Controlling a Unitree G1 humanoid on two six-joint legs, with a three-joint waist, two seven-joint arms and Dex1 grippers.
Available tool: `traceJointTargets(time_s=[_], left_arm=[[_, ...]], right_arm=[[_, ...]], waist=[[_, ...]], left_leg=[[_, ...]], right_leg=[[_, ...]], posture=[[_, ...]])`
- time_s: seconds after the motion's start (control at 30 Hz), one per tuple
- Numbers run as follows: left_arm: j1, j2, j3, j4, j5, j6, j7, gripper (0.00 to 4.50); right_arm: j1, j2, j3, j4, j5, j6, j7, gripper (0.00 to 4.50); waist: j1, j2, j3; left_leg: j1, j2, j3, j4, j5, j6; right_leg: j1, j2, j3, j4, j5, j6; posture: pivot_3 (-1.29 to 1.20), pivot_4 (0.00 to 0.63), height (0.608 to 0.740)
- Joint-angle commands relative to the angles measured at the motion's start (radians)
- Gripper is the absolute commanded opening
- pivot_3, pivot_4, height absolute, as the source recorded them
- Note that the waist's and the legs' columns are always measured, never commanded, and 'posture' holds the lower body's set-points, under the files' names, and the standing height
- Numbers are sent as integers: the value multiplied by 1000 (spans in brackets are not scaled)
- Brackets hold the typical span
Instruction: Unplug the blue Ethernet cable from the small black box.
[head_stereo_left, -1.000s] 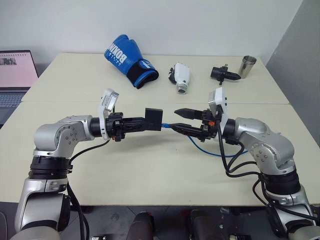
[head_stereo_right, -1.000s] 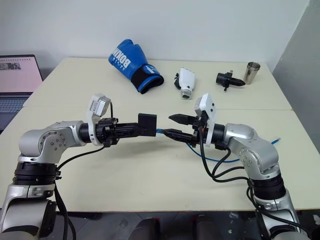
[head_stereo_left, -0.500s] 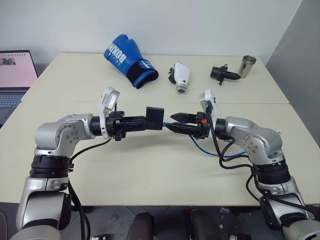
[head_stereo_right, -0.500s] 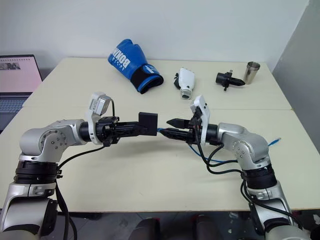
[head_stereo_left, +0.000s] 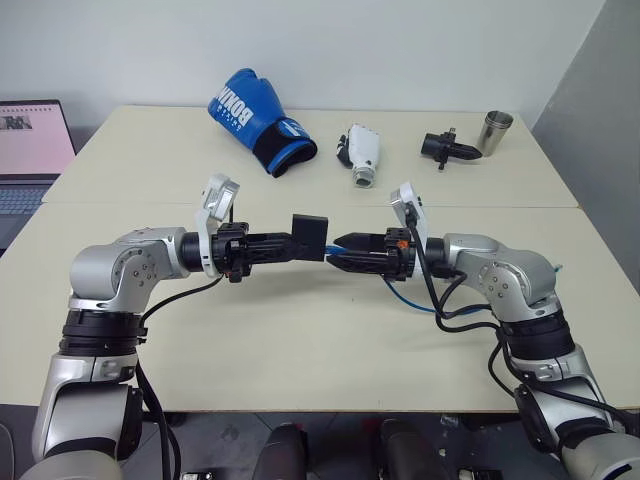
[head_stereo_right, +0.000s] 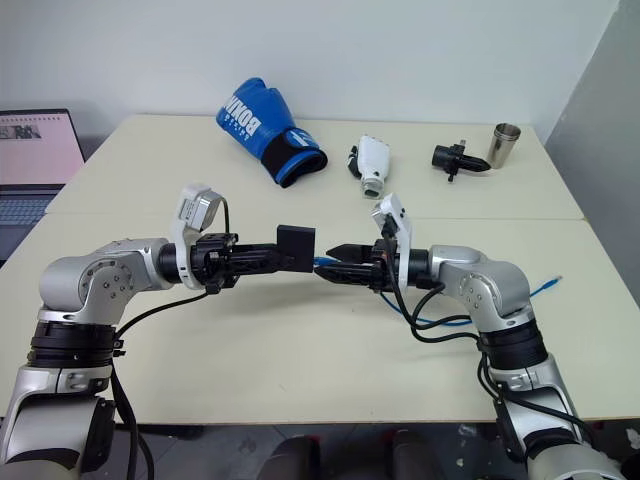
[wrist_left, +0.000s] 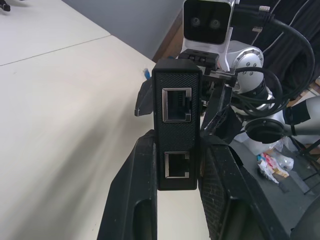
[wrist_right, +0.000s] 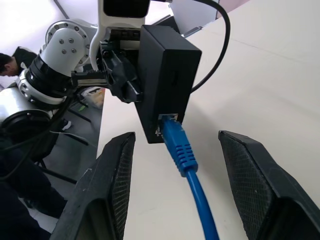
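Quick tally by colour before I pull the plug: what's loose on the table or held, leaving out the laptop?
Blue: 2, boxing glove, blue Ethernet cable
Black: 2, small black box, black pronged gadget
White: 1, white device
Silver: 1, metal cup
Total: 6
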Motion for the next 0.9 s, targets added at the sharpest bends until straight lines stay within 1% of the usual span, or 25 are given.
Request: traceJointTargets(time_s=[0.03, 0.9], left_arm=[[-19, 9, 1, -34, -7, -10, -14, 765], [-22, -10, 3, -39, -7, -6, 7, 765]], right_arm=[[-29, 10, -26, -6, 25, 3, 8, 2805], [-40, 10, -39, 24, 32, 26, 17, 2805]], waist=[[0, 0, 0], [0, 0, 0]], left_leg=[[0, 0, 0, 0, 0, 0], [0, 0, 0, 0, 0, 0]], right_leg=[[0, 0, 0, 0, 0, 0], [0, 0, 0, 0, 0, 0]], posture=[[0, 150, 740], [0, 150, 740]])
